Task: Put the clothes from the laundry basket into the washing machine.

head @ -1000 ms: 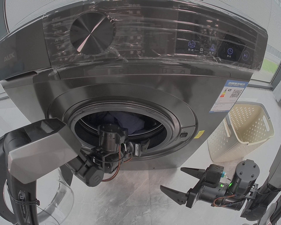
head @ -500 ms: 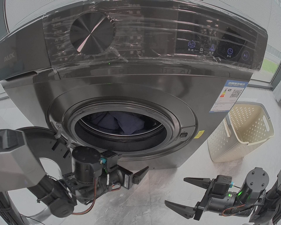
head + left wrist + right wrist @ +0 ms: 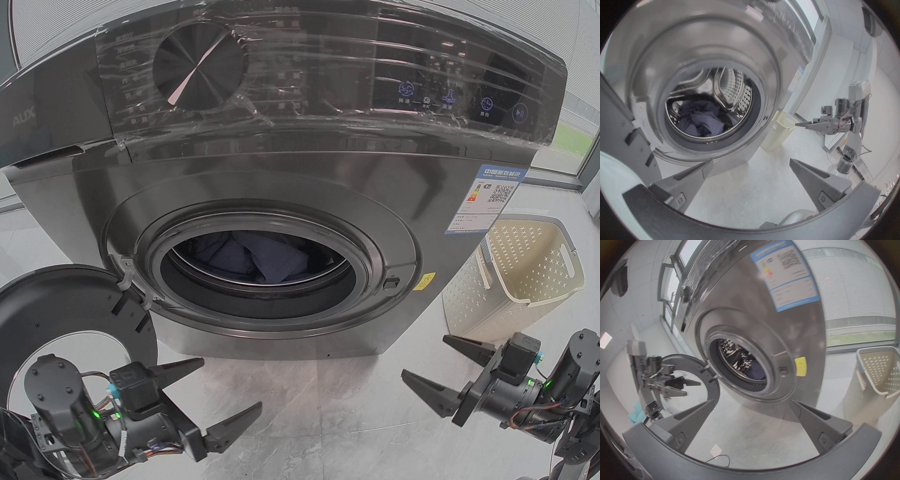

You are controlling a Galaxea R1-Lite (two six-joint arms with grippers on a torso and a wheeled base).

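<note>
Head view: below the open door (image 3: 62,300), the left pincer (image 3: 230,384) hangs released. Dark blue clothes (image 3: 262,256) lie inside the washing machine (image 3: 312,181). Farther right, the right pincer (image 3: 424,356) gapes empty near the laundry basket (image 3: 500,287) on the floor.
</note>
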